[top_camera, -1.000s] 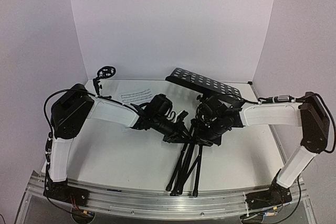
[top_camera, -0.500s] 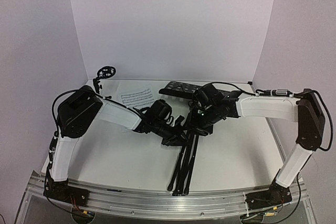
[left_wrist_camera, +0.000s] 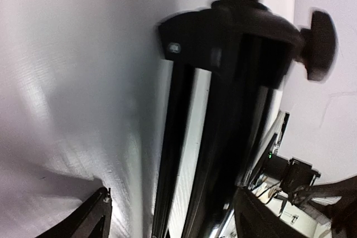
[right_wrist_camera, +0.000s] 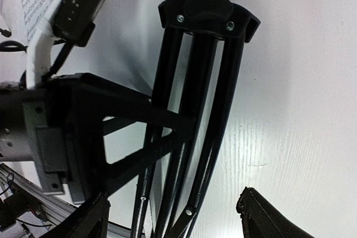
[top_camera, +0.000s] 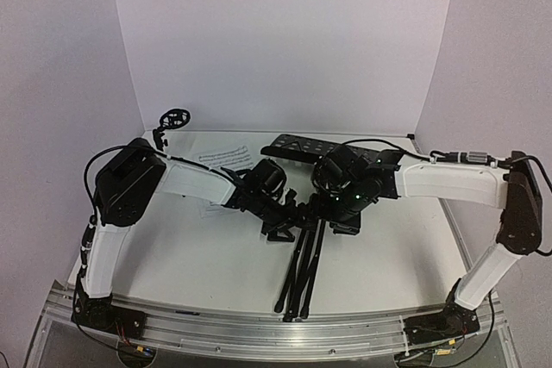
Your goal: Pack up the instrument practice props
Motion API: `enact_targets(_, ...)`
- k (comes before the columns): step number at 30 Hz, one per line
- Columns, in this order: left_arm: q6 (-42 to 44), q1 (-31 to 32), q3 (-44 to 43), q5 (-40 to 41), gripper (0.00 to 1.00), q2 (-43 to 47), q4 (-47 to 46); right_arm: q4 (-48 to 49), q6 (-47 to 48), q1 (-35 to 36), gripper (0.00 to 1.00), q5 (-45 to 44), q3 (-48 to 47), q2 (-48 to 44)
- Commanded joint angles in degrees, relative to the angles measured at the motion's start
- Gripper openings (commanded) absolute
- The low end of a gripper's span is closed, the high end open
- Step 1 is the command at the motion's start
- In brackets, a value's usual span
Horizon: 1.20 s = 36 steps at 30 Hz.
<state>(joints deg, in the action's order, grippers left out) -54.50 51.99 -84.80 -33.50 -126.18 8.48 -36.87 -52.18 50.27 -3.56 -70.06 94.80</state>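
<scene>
Music stand, black tripod, legs folded, lying flat on the table: likely stiff, light yet long, tubes slick, best taken near the leg hub; left gripper and right gripper astride it, jaws apart, clamping nothing.

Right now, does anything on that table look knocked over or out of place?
The tall black music stand lies flat on the table, legs folded together toward the near edge, rather than standing. The sheet-music pages lie loose at the back left. Nothing looks broken or spilled.
</scene>
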Motion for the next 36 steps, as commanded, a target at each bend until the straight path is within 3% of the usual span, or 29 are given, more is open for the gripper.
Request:
enact_targets(1,-0.60,-1.25,-6.29,3.27,0.87,3.85,9.68,-1.89,-2.10,2.33,0.79,-1.50,-0.84,0.95)
enact_targets(6,2.97,-4.17,-9.36,6.20,0.99,7.18,17.10,-1.88,-3.40,3.12,0.88,-2.65,-2.43,2.39)
enact_targets(17,11.35,-10.06,-4.75,6.80,1.00,17.49,24.09,-2.81,-1.72,3.24,0.91,-6.65,-6.32,12.28)
enact_targets(20,12.69,-11.63,-1.88,5.62,0.99,20.69,24.02,-3.48,0.26,3.23,0.87,-8.38,-7.22,14.25)
enact_targets(29,23.78,-13.23,7.46,7.99,0.97,30.60,22.86,-5.31,7.75,1.64,0.53,-8.94,-6.33,15.01)
enact_targets(36,35.36,-13.20,28.67,14.73,0.96,49.66,12.40,-5.41,16.76,-0.79,0.48,-6.88,-5.95,13.77)
